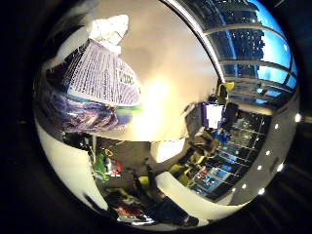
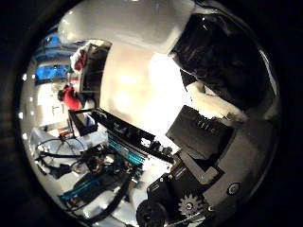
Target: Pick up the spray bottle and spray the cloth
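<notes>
Your hand shows only black and white parts and a gear; you cannot tell how far its fingers are open. The spray bottle, with printed label and white top, lies close to the palm above the pale counter.

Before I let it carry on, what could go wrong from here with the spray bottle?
The white-headed spray bottle with the printed label sits close to the palm, but a firm hold is not visible, so it might slip. The white cloth lies just beyond the bottle, but a spray could miss it and wet the pale tabletop.
</notes>
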`<state>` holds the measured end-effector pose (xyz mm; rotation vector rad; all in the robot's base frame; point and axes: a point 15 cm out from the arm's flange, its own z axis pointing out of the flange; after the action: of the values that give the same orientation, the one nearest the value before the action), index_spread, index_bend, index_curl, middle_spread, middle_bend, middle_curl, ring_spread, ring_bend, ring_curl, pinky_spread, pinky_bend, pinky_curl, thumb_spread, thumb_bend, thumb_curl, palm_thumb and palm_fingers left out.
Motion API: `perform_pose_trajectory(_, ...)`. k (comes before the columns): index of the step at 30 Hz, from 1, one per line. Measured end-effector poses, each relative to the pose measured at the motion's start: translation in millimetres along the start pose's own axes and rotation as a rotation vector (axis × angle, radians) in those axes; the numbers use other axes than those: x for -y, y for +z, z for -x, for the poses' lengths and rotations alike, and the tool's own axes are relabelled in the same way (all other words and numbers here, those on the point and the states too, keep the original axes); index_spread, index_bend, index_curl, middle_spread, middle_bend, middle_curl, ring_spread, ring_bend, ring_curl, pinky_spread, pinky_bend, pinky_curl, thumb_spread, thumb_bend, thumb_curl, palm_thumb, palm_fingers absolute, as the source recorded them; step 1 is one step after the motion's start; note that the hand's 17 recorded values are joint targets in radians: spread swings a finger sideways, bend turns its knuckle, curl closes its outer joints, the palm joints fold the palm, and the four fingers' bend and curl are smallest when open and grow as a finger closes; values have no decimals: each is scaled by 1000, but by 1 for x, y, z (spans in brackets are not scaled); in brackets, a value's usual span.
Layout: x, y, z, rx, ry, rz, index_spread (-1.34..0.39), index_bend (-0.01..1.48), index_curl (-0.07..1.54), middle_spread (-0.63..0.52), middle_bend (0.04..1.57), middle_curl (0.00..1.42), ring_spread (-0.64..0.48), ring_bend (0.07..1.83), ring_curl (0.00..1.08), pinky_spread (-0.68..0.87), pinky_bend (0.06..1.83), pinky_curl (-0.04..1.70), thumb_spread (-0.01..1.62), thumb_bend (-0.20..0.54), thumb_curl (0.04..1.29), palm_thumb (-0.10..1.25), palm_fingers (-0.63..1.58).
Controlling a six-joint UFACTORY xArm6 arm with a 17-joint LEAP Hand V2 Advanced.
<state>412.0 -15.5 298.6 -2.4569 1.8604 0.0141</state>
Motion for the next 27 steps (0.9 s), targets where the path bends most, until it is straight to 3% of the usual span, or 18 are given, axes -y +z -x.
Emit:
perform_pose_trajectory(7,47,-15,79,252,19,-176,-204,1175,786,-103,1388,685,-190,1402,692,-194,1012,1426,581,-20,908,1019,1139)
perform_pose_trajectory(17,113,-42,186,474,-87,-433,-204,1175,788,-103,1388,687,-193,1396,699,-196,1012,1428,575,-20,917,1018,1137)
perform_pose_trajectory(27,143,26,264,674,-174,-441,-205,1178,789,-102,1391,687,-196,1389,707,-197,1013,1428,581,-20,923,1015,1137)
